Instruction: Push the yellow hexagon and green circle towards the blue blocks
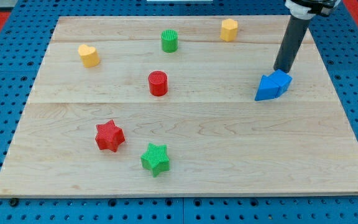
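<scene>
The yellow hexagon (pixel 229 29) stands near the view's top, right of centre. The green circle (pixel 169 40) stands to its left, also near the top. Two blue blocks (pixel 273 86) sit pressed together at the view's right, a triangle-like one in front and a cube-like one behind. My tip (pixel 282 70) is at the top edge of the blue blocks, touching or nearly touching them, well to the right and below the yellow hexagon.
A yellow heart (pixel 89 55) is at the upper left. A red cylinder (pixel 158 83) stands at centre. A red star (pixel 109 135) and a green star (pixel 155 158) lie at the lower left. The wooden board (pixel 229 155) rests on a blue pegboard.
</scene>
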`<action>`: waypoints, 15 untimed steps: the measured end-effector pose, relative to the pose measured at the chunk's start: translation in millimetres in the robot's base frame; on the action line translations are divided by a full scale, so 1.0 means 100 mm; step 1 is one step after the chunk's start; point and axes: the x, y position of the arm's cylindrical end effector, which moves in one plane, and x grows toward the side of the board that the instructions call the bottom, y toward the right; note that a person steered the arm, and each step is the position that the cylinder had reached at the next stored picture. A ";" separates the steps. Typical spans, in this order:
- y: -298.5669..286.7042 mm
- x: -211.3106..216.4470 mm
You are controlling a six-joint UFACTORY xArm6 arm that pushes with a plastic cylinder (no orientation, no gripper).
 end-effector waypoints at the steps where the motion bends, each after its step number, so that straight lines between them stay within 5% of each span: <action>1: 0.52 0.07; 2: 0.28 0.24; 3: -0.21 -0.01; 5: 0.12 -1.22; 6: -0.36 -1.71; 8: -1.36 -1.43; 9: -1.08 -0.78; 11: -0.59 -1.17; 13: -0.68 -0.21; 14: -0.65 -0.53; 15: -1.24 -1.05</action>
